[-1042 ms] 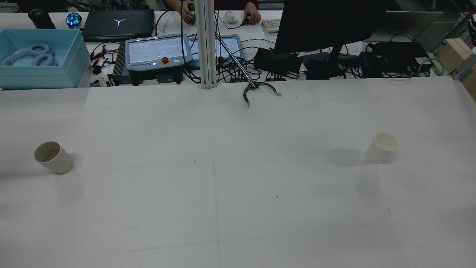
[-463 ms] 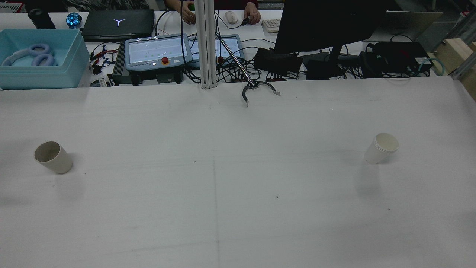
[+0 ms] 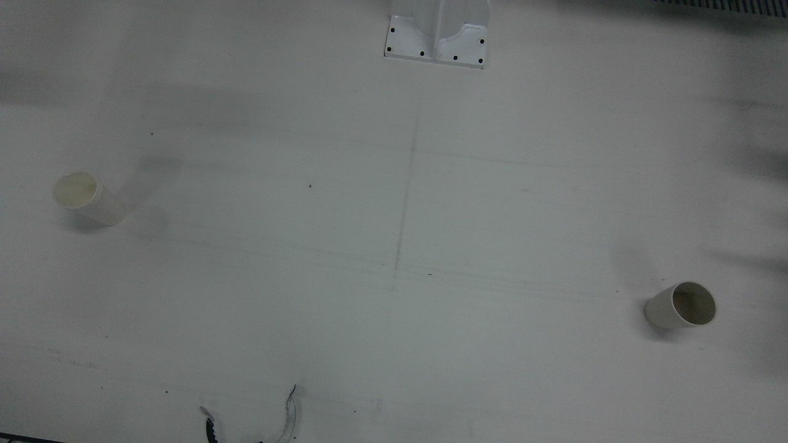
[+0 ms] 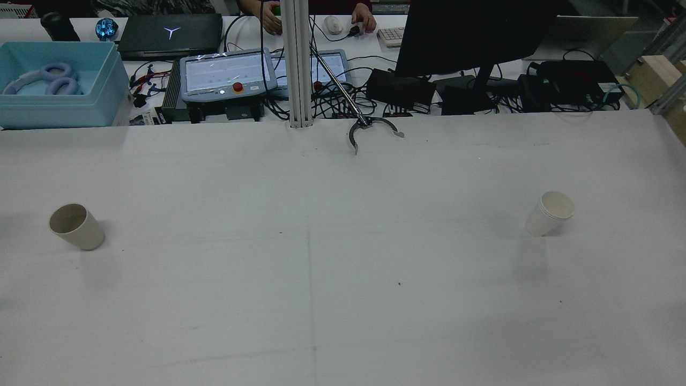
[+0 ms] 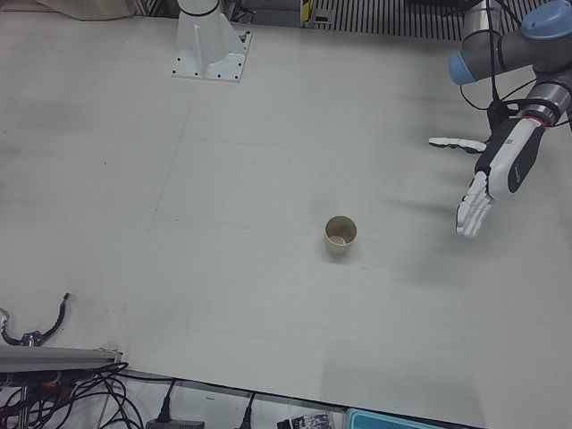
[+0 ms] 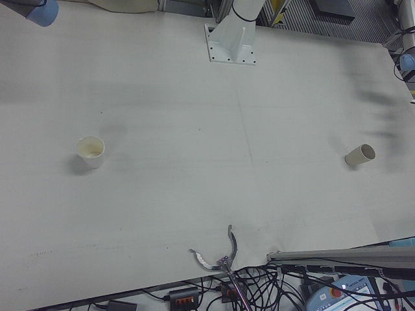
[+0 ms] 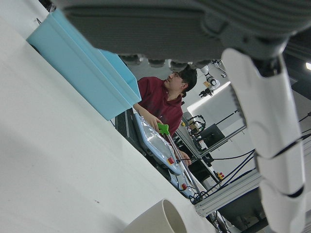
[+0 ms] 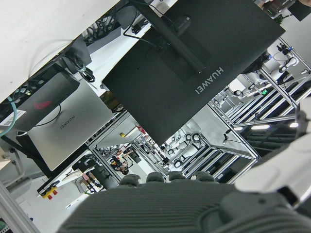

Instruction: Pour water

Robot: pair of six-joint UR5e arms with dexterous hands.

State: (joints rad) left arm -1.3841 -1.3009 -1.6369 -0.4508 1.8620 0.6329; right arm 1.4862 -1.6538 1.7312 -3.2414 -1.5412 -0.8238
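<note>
Your two paper cups stand upright and well apart on the white surface (image 4: 343, 257). The tan cup (image 4: 76, 226) is near the robot's left edge. The white cup (image 4: 550, 213) is near the robot's right edge. I cannot tell if there is water in either one. Your left hand (image 5: 494, 174) hangs above the surface off to the side of the tan cup, not touching it, with its fingers (image 5: 472, 211) spread and holding nothing. Your right hand (image 8: 160, 204) shows only its dark palm and white thumb, so I cannot tell how its fingers are. A metal grabber claw (image 4: 370, 130) lies at the operators' edge.

"HUAWEI" on monitor (image 8: 194, 63) and laptop (image 8: 58, 124)
</note>
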